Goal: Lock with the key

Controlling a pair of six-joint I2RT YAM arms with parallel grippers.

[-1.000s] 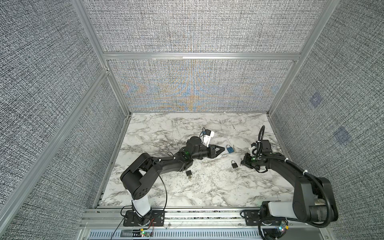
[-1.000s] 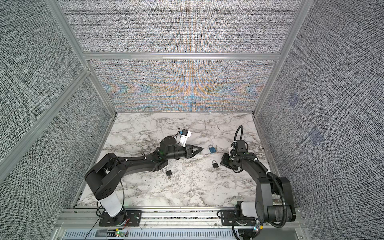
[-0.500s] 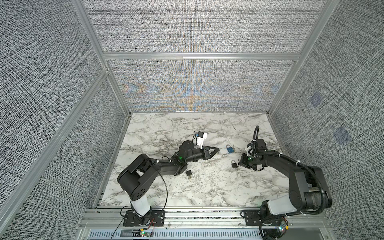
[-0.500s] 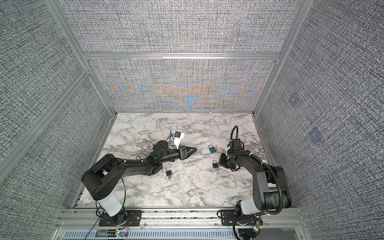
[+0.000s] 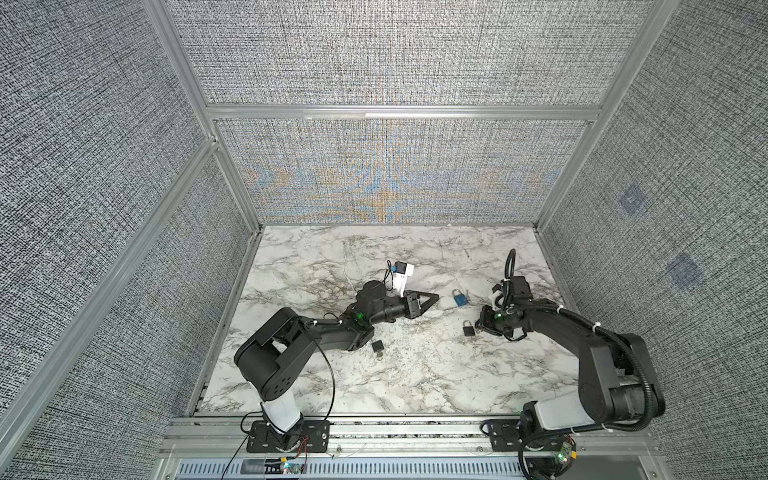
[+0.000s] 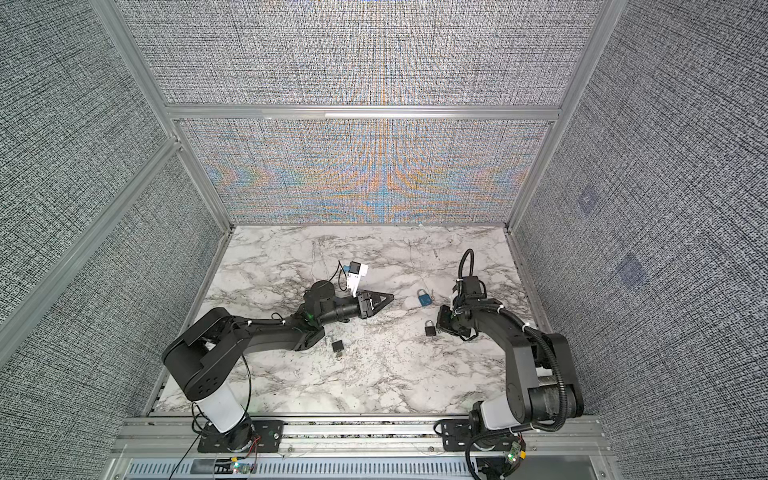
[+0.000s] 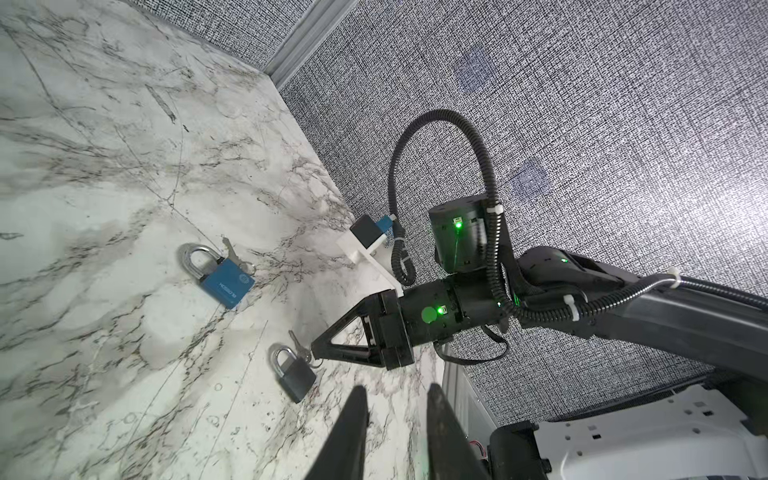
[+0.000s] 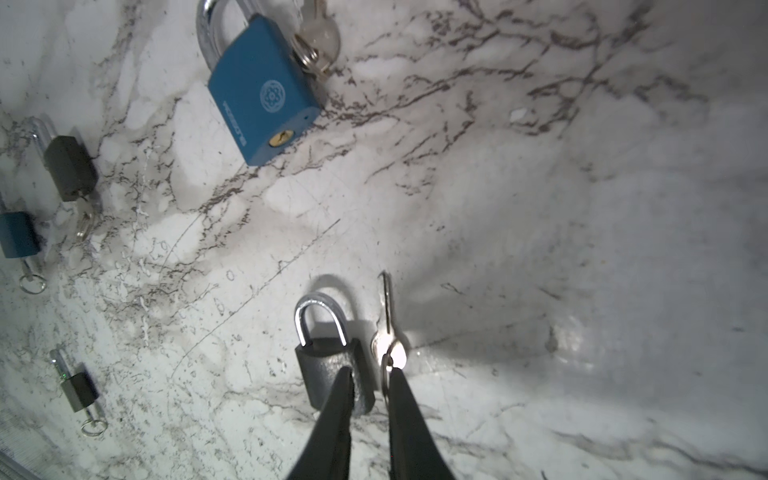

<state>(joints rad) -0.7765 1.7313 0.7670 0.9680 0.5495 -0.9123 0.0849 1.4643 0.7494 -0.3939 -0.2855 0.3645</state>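
Observation:
A small black padlock [image 8: 322, 363] lies flat on the marble tabletop [image 5: 415, 374], also seen in both top views [image 5: 468, 331] [image 6: 430, 329]. Its silver key [image 8: 387, 316] lies loose right beside it, ring end toward me. My right gripper [image 8: 370, 374] [image 5: 478, 327] is low over them and open by a narrow gap: one finger over the padlock's body, the other at the key's ring, gripping nothing. My left gripper [image 7: 397, 390] [image 5: 433, 296] hovers open and empty, left of the blue padlock.
A blue padlock [image 5: 459, 298] [image 8: 264, 95] with keys [image 8: 318, 37] beside it lies between the two grippers. Another black padlock [image 5: 377, 346] lies by the left forearm. More small padlocks [image 8: 70, 168] show in the right wrist view. Mesh walls enclose the table.
The right gripper's jaws were shut and now stand slightly apart; it has edged closer to the black padlock. The left gripper drew back a little to the left, away from the blue padlock.

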